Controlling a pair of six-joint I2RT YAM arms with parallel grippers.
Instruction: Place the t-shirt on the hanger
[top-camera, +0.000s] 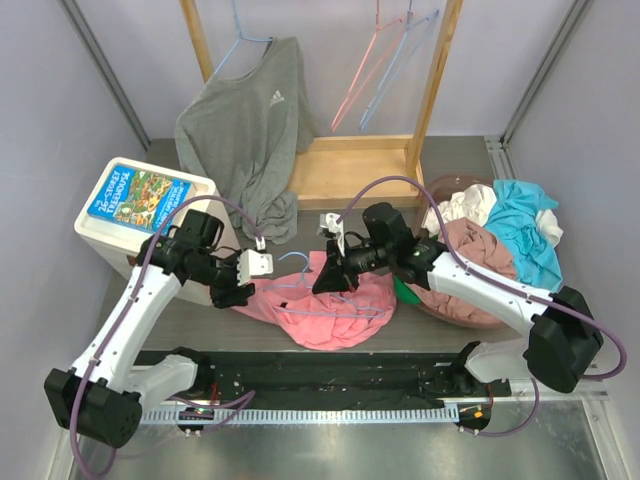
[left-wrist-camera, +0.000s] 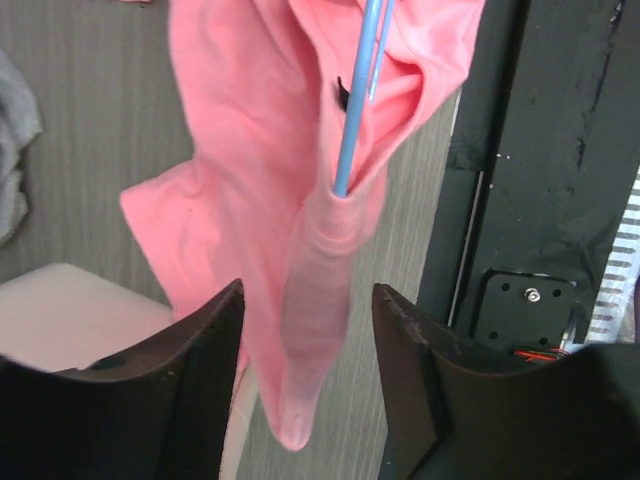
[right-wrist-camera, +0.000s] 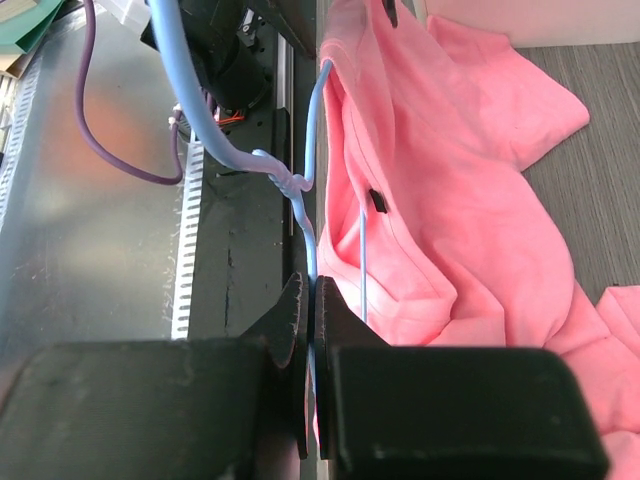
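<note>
The salmon-pink t-shirt (top-camera: 318, 318) lies bunched on the table between the arms. The thin light-blue hanger (top-camera: 345, 310) is partly inside it, its wire running into the fabric. My right gripper (top-camera: 335, 276) is shut on the hanger's wire (right-wrist-camera: 305, 180) near its twisted neck, with the t-shirt (right-wrist-camera: 450, 180) draped just beside its fingers. My left gripper (top-camera: 236, 294) is open at the shirt's left edge. In the left wrist view a hanging fold of the t-shirt (left-wrist-camera: 290, 300) dangles between the spread fingers (left-wrist-camera: 195, 390), and the hanger wire (left-wrist-camera: 355, 110) enters the fabric above.
A grey long-sleeved top (top-camera: 245, 120) hangs on the wooden rack (top-camera: 350, 165) at the back, beside spare pink and blue hangers (top-camera: 362, 70). A white box (top-camera: 135, 205) stands at the left. A basket of clothes (top-camera: 490, 250) sits at the right. A black strip (top-camera: 330, 375) runs along the front.
</note>
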